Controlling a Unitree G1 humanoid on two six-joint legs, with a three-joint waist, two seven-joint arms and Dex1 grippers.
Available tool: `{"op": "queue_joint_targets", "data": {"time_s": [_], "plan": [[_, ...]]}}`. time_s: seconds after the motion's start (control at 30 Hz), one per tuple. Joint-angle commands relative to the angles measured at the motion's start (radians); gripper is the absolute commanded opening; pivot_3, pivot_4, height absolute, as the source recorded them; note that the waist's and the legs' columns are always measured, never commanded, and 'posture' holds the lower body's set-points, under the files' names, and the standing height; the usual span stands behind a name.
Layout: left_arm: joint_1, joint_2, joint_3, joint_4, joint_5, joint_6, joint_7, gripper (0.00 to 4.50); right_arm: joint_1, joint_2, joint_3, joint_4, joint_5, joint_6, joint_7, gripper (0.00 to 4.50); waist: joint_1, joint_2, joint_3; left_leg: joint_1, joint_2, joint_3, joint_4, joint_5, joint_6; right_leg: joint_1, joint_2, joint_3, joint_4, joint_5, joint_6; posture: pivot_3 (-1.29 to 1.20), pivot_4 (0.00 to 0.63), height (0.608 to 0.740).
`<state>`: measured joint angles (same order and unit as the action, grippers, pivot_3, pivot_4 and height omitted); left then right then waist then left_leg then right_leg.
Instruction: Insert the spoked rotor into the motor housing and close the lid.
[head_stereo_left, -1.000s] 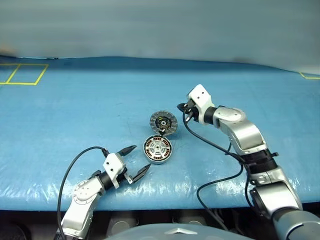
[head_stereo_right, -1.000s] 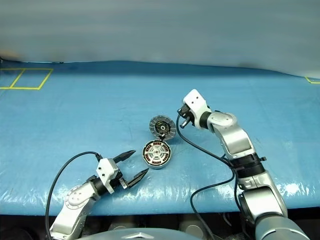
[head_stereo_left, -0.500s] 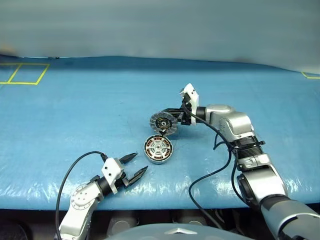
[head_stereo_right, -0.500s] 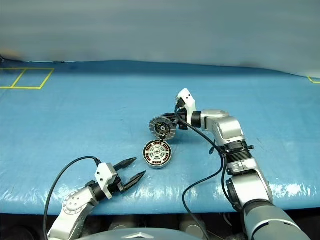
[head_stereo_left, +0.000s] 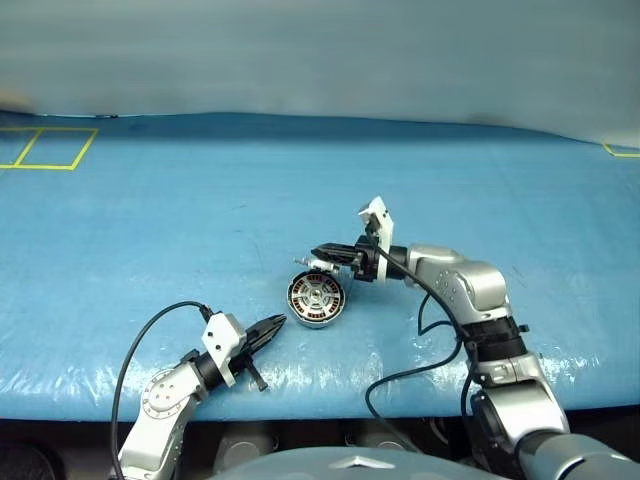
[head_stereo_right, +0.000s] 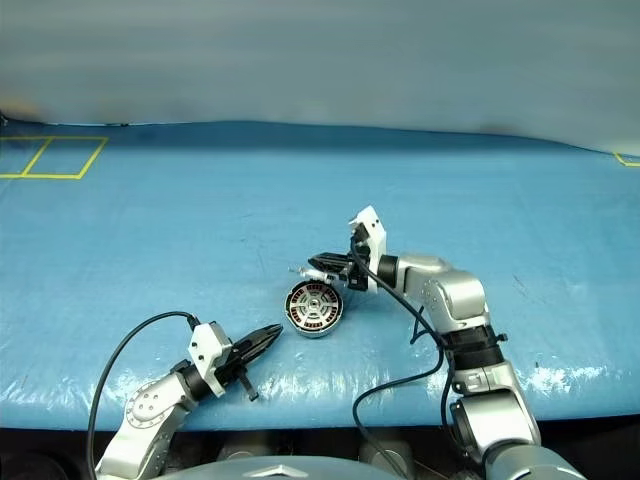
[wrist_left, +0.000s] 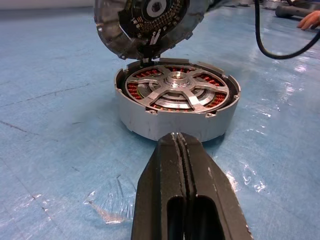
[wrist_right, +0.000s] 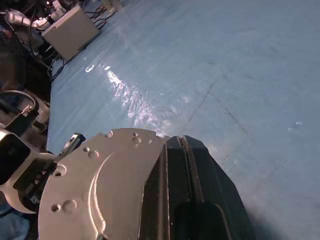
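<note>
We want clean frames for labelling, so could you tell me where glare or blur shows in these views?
Right wrist view: bright glare streaks on the blue table cover, claw soft. Left wrist view: small sheen patches on the cover near the motor housing, claw slightly soft. Head views: evenly lit, far background hazy.

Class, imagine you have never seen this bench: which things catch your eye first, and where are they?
Mid-table on the blue sheet sits the round silver motor housing with copper-brown windings, the spoked rotor already inside. Its hinged grey disc lid hangs half-tipped over it, with the shut right gripper pressed against its plain back. The shut left gripper waits near the table's front edge.
</note>
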<state>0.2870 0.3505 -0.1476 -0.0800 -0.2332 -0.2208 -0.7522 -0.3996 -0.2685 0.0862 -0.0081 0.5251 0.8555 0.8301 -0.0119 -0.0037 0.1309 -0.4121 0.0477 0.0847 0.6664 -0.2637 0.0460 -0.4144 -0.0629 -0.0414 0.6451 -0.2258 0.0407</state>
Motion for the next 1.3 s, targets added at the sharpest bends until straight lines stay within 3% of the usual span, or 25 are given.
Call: {"op": "queue_joint_targets", "data": {"time_s": [0.03, 0.3, 0.53, 0.9, 1.03, 1.3], "plan": [[-0.001, 0.002, 0.004, -0.024, -0.012, -0.015, -0.005, 0.03, 0.059, 0.036, -0.025, -0.103, 0.057, 0.016, -0.047, 0.00, 0.000, 0.000, 0.000, 0.000, 0.000, 0.000, 0.000, 0.000, 0.000, 0.000, 0.000, 0.000, 0.000, 0.000, 0.000, 0.00, 0.150, 0.740], [-0.006, 0.008, 0.001, -0.025, -0.016, -0.005, -0.014, 0.03, 0.200, 0.108, -0.007, -0.133, 0.060, -0.009, -0.140, 0.00, 0.000, 0.000, 0.000, 0.001, 0.000, -0.001, 0.000, 0.000, 0.000, 0.001, 0.000, 0.000, 0.000, -0.001, -0.001, 0.00, 0.150, 0.740], [-0.008, 0.010, 0.002, -0.029, -0.015, 0.001, -0.014, 0.03, 0.246, 0.093, 0.036, -0.108, -0.012, -0.072, -0.191, 0.00, -0.001, -0.001, -0.002, 0.003, 0.000, -0.001, 0.001, 0.000, 0.000, 0.002, 0.000, 0.000, 0.000, -0.003, -0.005, 0.00, 0.150, 0.740], [-0.001, 0.008, 0.003, -0.028, -0.014, 0.002, -0.011, 0.03, 0.294, 0.071, 0.012, -0.422, -0.079, -0.342, -0.261, 0.00, 0.000, -0.001, -0.001, 0.001, 0.000, -0.001, 0.000, 0.000, 0.000, 0.001, 0.001, 0.000, 0.000, -0.003, -0.005, 0.00, 0.150, 0.740], [-0.004, 0.007, 0.002, -0.026, -0.013, 0.003, -0.012, 0.03, 0.315, 0.016, -0.037, -0.544, -0.084, -0.371, -0.286, 0.00, 0.002, -0.001, -0.001, 0.001, 0.000, -0.001, 0.000, 0.000, 0.000, 0.001, 0.001, 0.000, 0.000, -0.003, -0.005, 0.00, 0.150, 0.740], [0.001, 0.012, 0.002, -0.031, -0.013, 0.009, -0.015, 0.03, 0.453, -0.204, -0.107, -0.645, -0.019, -0.203, -0.265, 0.00, 0.001, -0.001, -0.001, 0.001, 0.000, -0.001, 0.001, 0.000, 0.000, 0.002, 0.000, 0.000, 0.000, -0.004, -0.006, 0.00, 0.150, 0.740]]}}
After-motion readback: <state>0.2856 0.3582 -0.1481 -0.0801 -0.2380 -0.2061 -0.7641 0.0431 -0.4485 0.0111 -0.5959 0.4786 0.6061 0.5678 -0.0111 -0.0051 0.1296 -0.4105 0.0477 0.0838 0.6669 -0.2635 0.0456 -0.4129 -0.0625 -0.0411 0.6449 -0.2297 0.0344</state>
